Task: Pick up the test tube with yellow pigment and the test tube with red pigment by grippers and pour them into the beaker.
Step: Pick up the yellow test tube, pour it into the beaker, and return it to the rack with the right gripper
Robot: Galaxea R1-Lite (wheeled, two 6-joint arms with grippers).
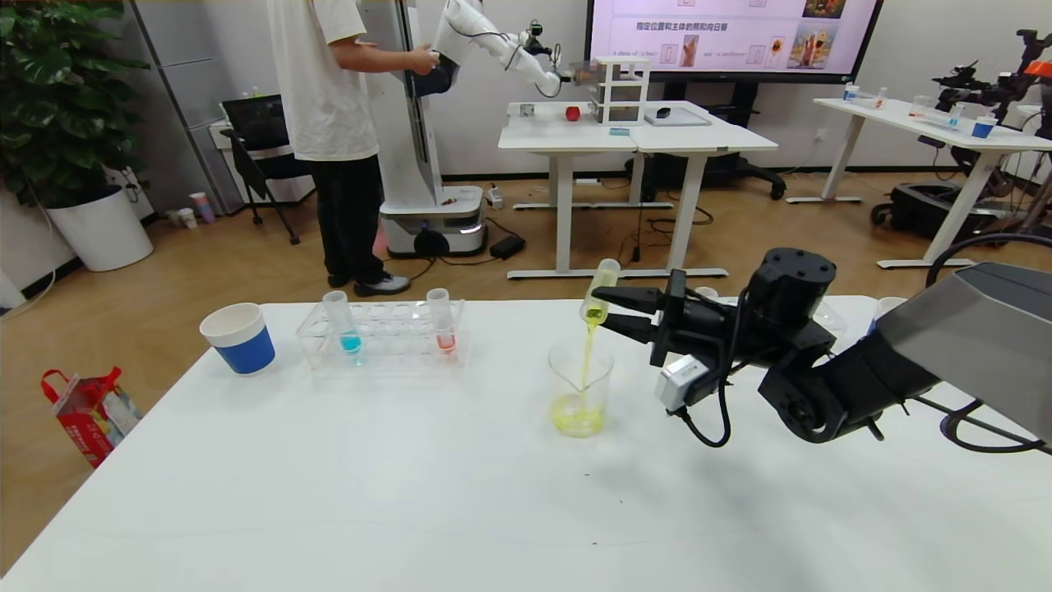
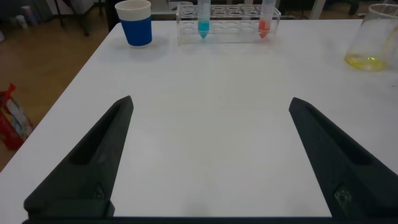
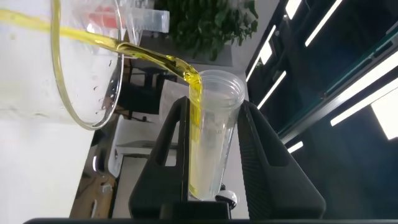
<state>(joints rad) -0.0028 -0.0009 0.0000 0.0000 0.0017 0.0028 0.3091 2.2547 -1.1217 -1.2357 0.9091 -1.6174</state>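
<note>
My right gripper (image 1: pixel 612 310) is shut on the yellow test tube (image 1: pixel 599 293) and holds it tipped mouth-down over the beaker (image 1: pixel 580 386). A yellow stream runs from the tube into the beaker, where yellow liquid pools at the bottom. In the right wrist view the tube (image 3: pixel 211 134) sits between the black fingers (image 3: pixel 171 143) with liquid leaving its mouth toward the beaker rim (image 3: pixel 81 93). The red test tube (image 1: pixel 442 322) stands upright in the clear rack (image 1: pixel 382 333); it shows in the left wrist view (image 2: pixel 265 18) too. My left gripper (image 2: pixel 211 109) is open and empty above the near table.
A tube with blue liquid (image 1: pixel 345 325) stands in the rack's left end. A blue-and-white paper cup (image 1: pixel 238 337) stands left of the rack. Another cup (image 1: pixel 883 308) sits behind my right arm. A person and other tables are beyond the table's far edge.
</note>
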